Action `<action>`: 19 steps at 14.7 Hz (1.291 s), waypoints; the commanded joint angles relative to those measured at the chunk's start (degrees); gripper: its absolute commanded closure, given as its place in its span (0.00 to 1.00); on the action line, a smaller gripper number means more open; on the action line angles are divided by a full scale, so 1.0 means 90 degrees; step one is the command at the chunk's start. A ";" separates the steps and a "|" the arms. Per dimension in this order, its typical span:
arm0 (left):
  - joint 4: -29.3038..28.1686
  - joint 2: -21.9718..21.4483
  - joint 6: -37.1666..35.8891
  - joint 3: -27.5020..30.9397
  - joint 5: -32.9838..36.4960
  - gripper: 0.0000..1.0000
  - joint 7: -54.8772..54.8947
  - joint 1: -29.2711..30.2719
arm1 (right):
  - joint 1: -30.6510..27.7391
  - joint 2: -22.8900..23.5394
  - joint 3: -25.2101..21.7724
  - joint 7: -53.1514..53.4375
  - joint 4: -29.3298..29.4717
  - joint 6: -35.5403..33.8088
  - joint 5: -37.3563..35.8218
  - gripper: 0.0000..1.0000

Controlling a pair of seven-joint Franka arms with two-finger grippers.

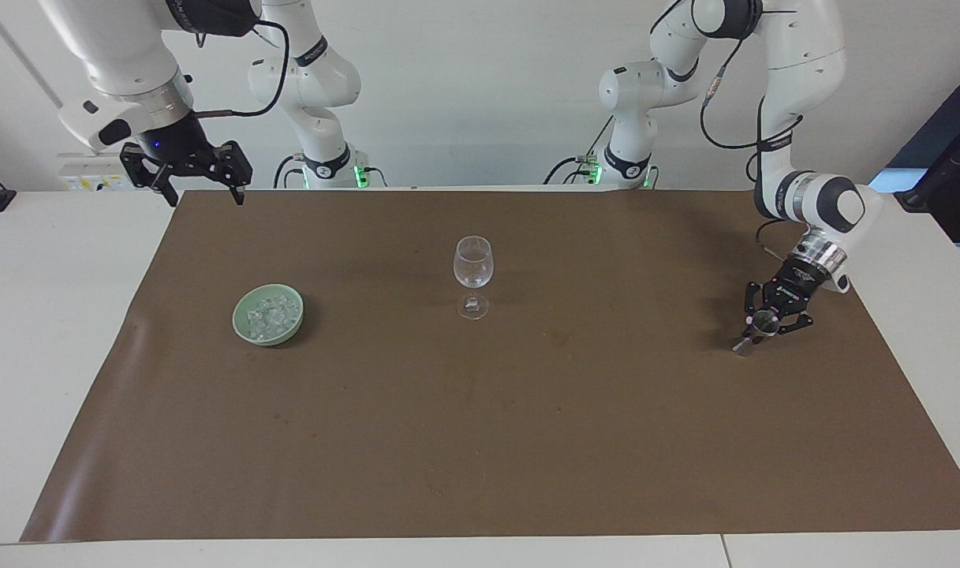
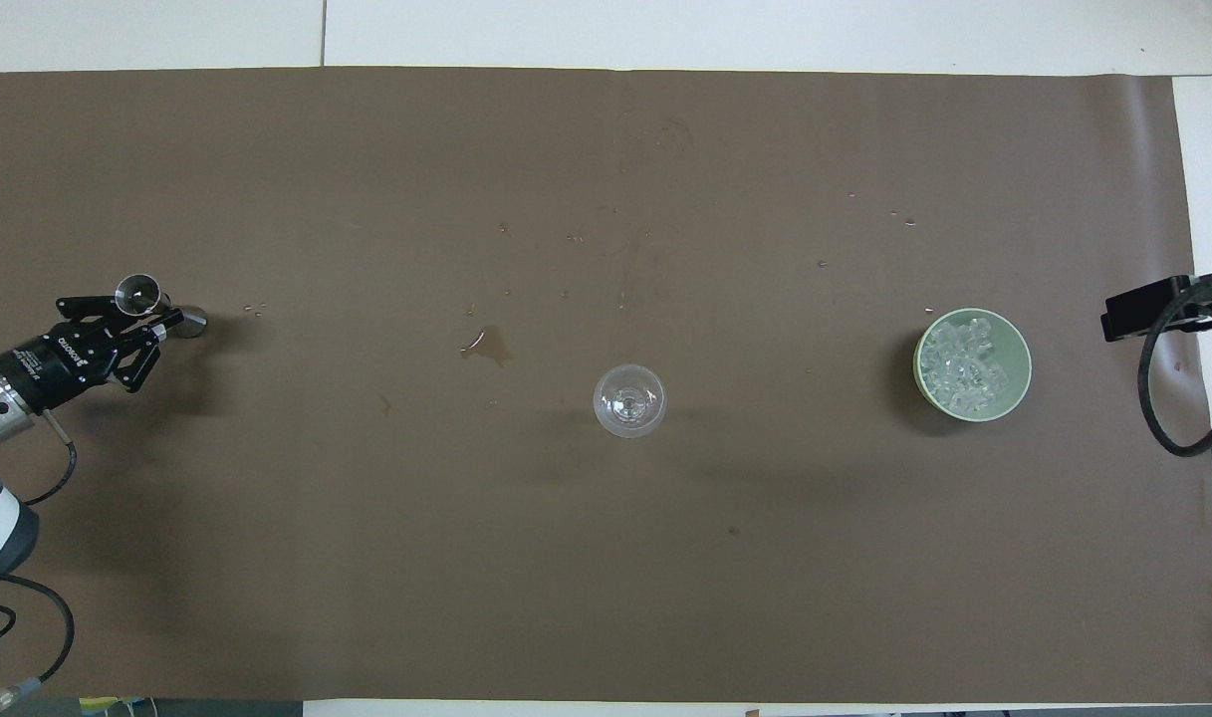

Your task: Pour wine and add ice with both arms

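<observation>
My left gripper [image 1: 763, 324] is low over the mat at the left arm's end, shut on the waist of a small metal jigger [image 1: 739, 346]. The jigger leans, its lower end at the mat; it also shows in the overhead view [image 2: 137, 294] with the left gripper [image 2: 160, 315]. A clear, empty-looking wine glass [image 1: 473, 264] stands mid-mat [image 2: 629, 400]. The ice [image 1: 272, 316] lies heaped in a pale green bowl [image 1: 268, 340] toward the right arm's end [image 2: 964, 370]. My right gripper [image 1: 203, 194] is open and empty, raised over the mat's end beyond the bowl.
A brown mat [image 1: 527, 442] covers most of the white table. A small wet patch [image 2: 487, 345] and scattered drops lie on the mat between the jigger and the glass. Only the right gripper's black body [image 2: 1153, 311] shows in the overhead view.
</observation>
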 commanded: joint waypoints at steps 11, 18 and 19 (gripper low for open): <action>-0.0546 -0.2049 -0.0018 0.0031 0.0223 1.00 -0.1110 -0.1564 | -0.0076 -0.0061 0.0035 -0.0081 -0.0078 0.0023 0.0072 0.00; -0.0322 -0.2665 0.1837 -0.0407 0.1141 1.00 -0.3708 -0.3509 | -0.0066 -0.0061 0.0035 -0.0081 -0.0078 0.0033 0.0072 0.00; -0.0234 -0.2656 0.1925 -0.0670 0.1288 1.00 -0.4011 -0.3510 | -0.0076 -0.0061 0.0045 -0.0071 -0.0078 0.0043 0.0072 0.00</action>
